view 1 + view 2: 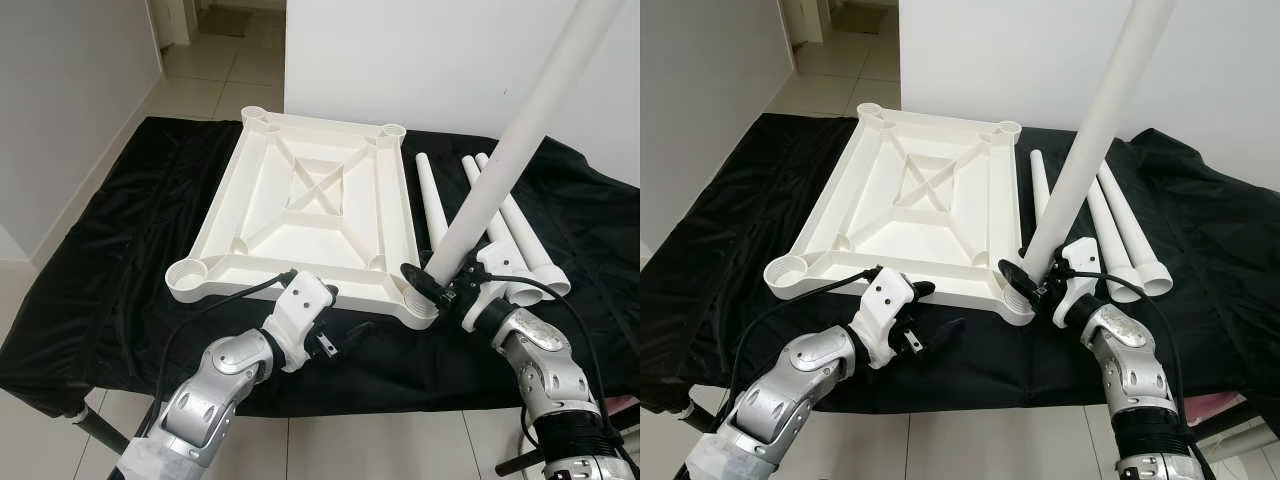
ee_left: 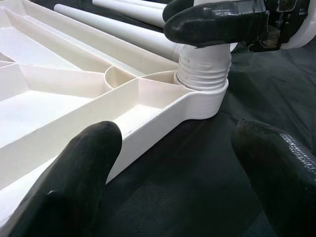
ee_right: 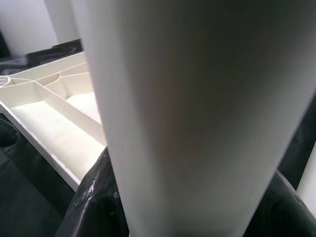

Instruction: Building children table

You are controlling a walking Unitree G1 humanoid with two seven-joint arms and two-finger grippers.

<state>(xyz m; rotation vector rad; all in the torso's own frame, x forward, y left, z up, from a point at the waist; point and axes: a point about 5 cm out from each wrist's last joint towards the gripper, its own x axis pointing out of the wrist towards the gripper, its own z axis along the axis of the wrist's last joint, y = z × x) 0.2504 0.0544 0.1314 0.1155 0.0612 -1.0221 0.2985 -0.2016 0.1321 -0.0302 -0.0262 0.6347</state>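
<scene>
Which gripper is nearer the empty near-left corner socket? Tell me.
Left. The left gripper rests open by the tabletop's near edge, right of the socket. The right gripper clamps the leg at the opposite near corner.

A room in a home is shown: plain white walls (image 1: 400, 60), a shiny tiled floor (image 1: 210, 75) and a doorway (image 1: 215, 15) at the back.

Smooth white plastic tabletop (image 1: 300, 205), matt (seemingly velvety) black cloth (image 1: 120, 250), glossy rubbery black fingers (image 2: 79, 173), 1 ridged thread (image 2: 203, 74)
</scene>
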